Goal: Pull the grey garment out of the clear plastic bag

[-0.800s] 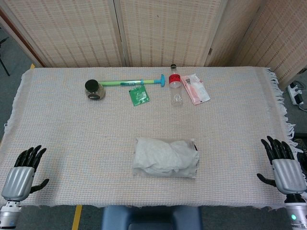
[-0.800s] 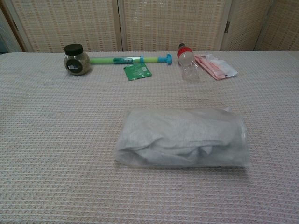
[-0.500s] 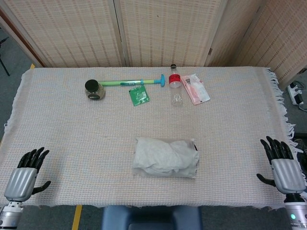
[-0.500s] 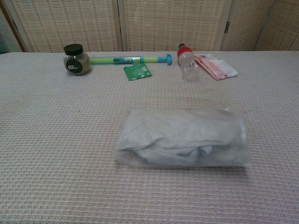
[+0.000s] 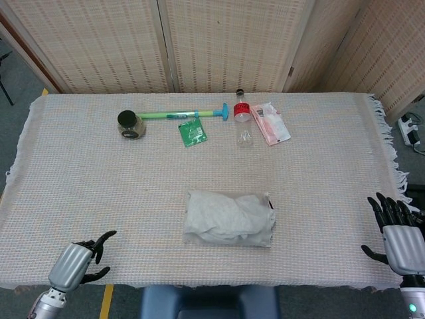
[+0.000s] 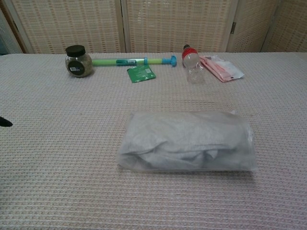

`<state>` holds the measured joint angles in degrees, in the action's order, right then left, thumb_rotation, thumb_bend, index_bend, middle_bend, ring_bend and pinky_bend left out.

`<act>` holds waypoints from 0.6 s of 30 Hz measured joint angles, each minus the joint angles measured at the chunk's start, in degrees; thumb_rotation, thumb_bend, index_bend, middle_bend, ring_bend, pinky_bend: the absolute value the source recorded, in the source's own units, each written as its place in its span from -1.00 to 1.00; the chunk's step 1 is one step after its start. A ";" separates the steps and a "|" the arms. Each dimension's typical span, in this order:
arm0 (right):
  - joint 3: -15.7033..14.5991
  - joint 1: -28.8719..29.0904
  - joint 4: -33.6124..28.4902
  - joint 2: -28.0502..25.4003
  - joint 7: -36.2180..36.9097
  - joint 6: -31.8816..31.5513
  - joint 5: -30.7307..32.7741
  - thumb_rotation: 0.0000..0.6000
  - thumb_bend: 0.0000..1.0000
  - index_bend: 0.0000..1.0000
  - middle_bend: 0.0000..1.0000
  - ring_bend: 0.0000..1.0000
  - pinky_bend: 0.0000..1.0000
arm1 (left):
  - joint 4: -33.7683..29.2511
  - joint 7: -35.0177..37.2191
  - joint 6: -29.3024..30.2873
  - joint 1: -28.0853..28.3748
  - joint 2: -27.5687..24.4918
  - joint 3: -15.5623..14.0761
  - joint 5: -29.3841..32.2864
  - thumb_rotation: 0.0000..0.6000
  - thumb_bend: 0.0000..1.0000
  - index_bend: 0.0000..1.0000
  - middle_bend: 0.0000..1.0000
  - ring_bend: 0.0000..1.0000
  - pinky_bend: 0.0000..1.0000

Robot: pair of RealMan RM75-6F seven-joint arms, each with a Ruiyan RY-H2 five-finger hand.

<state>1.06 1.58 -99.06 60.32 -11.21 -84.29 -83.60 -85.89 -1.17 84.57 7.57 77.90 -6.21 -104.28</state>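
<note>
**Bag untouched, both hands empty**

The bag (image 5: 229,218) lies flat near the front middle of the tabletop (image 5: 99,173), the garment (image 6: 187,136) folded inside. Your left robot hand (image 5: 76,259) sits well left of the bag at the front edge, fingers loosely curled with the thumb apart, holding nothing. Your right robot hand (image 5: 398,232) hangs well right of the bag, over the tabletop's front right corner, fingers spread and empty. Judged placement: both are poised wide to close in from either side. The bag's opening cannot be made out.
</note>
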 measured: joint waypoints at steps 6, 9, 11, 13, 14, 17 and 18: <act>0.33 0.51 -0.10 0.08 -0.57 1.37 1.12 1.00 -0.90 -1.00 -1.00 -1.00 -1.00 | 4.43 3.13 -3.08 2.85 8.56 -0.97 -2.36 1.00 -0.45 -0.02 1.00 1.00 1.00; 0.49 0.50 -0.27 -0.05 -0.51 1.35 1.35 1.00 -0.90 -1.00 -1.00 -1.00 -1.00 | 5.59 2.01 -4.41 3.85 12.17 -0.16 -2.04 1.00 -0.35 -0.01 1.00 1.00 1.00; 0.55 0.52 -0.27 -0.11 -0.43 1.45 1.47 1.00 -0.90 -1.00 -1.00 -1.00 -1.00 | 6.75 1.02 -4.70 4.29 14.84 0.70 -1.53 1.00 -0.32 -0.03 1.00 1.00 1.00; 0.57 0.63 -0.18 -0.14 -0.47 1.80 1.66 1.00 -0.90 -1.00 -1.00 -1.00 -1.00 | 7.82 -0.10 -4.83 4.60 17.03 1.56 -0.94 1.00 -0.31 -0.07 1.00 1.00 1.00; 0.58 0.69 -0.15 -0.15 -0.48 1.97 1.75 1.00 -0.90 -1.00 -1.00 -1.00 -1.00 | 8.52 -0.89 -4.86 4.79 18.18 2.13 -0.52 1.00 -0.31 -0.09 1.00 1.00 1.00; 0.63 1.02 -0.10 -0.21 -0.46 2.95 2.30 1.00 -0.90 -1.00 -1.00 -1.00 -1.00 | 9.63 -2.41 -4.76 5.21 20.38 3.44 0.41 1.00 -0.34 -0.11 1.00 1.00 1.00; 0.71 1.25 -0.08 -0.24 -0.49 3.55 2.77 1.00 -0.90 -1.00 -1.00 -1.00 -1.00 | 10.01 -2.95 -4.74 5.35 21.05 3.78 0.63 1.00 -0.37 -0.12 1.00 1.00 1.00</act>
<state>1.78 2.83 -99.14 60.08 -11.70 -80.74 -80.83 -75.87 -4.13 79.83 12.91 98.95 -2.43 -103.65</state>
